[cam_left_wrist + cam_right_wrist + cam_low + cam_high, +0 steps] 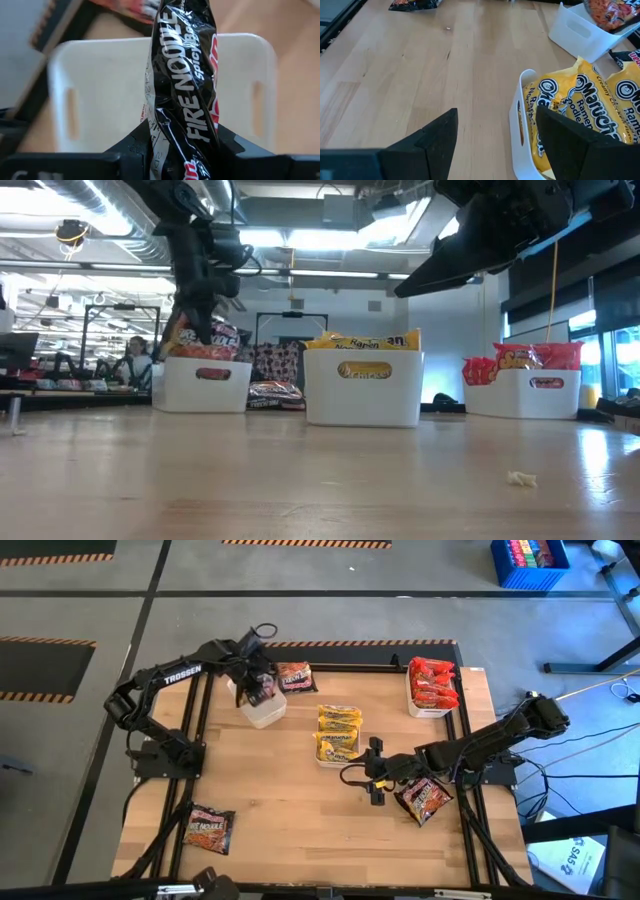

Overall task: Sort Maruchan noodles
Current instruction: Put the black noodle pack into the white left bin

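Black noodle packet (182, 95) is gripped by the left gripper (258, 683) above the white tray (265, 710) near the table's far edge; the right gripper (374, 772) is held open beside the yellow packets (338, 731).

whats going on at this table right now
A two-armed robot is sorting ramen packets by colour into white trays. The left gripper holds a black Fire Noodle packet over the left tray. The right gripper hangs open beside the middle tray of yellow packets. The right tray holds red packets. Dark packets still lie on the table at its front left and under the right arm.
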Controlling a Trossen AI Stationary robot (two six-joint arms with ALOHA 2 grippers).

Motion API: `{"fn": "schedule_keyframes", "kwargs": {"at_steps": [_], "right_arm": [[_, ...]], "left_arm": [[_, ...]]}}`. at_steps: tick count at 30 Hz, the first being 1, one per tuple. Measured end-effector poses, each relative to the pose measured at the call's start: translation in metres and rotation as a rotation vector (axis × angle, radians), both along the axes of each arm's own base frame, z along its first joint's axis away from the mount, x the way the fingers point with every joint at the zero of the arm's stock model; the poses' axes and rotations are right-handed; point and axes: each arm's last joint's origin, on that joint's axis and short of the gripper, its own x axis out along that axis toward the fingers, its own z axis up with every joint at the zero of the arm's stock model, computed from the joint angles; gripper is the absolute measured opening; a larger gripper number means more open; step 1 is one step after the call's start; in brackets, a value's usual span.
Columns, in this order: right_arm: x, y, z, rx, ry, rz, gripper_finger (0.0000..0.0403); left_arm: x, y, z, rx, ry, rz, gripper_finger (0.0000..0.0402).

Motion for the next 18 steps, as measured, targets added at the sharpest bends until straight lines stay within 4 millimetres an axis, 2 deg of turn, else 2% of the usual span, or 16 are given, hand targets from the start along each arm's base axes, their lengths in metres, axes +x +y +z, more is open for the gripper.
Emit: {"fn": "schedule_keyframes", "kwargs": {"at_steps": [8,18], "right_arm": [[0.000,0.000,0.000,-0.003,0.001,0.003,0.0248],[0.000,0.000,0.000,-0.002,0.002,0.004,0.0248]], "left_arm": [[-0.004,0.017,-0.002,0.149,-0.013,0.029,0.0114],[-0.016,0.029,-0.034,0.255,-0.044,0.016,0.0114]]}}
